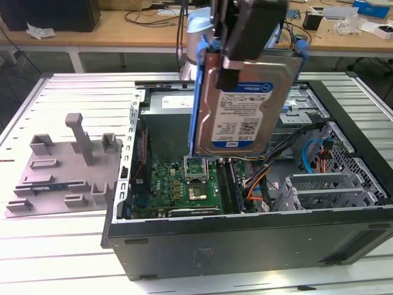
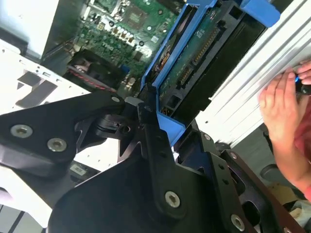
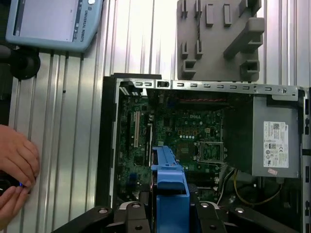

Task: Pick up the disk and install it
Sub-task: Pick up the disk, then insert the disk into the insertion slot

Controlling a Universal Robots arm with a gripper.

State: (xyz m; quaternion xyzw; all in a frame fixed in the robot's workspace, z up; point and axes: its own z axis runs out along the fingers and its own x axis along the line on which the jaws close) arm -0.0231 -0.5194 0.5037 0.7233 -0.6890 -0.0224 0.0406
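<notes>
Silver in a blue frame, the disk (image 1: 242, 107) hangs upright above the open case (image 1: 245, 246) in the exterior view, its lower edge over the board (image 1: 190, 184). Your gripper (image 1: 236, 61) is clenched on its top end. A grey fixture (image 1: 67, 166) lies just beside the case, on the exterior view's left. In the second wrist view, black fingers (image 2: 150, 141) pinch the disk's frame, and a hand (image 2: 282, 107) sits outside the case. In the first wrist view, you see the disk edge-on over the board, with the hand on the table (image 3: 73, 121) beside the case.
</notes>
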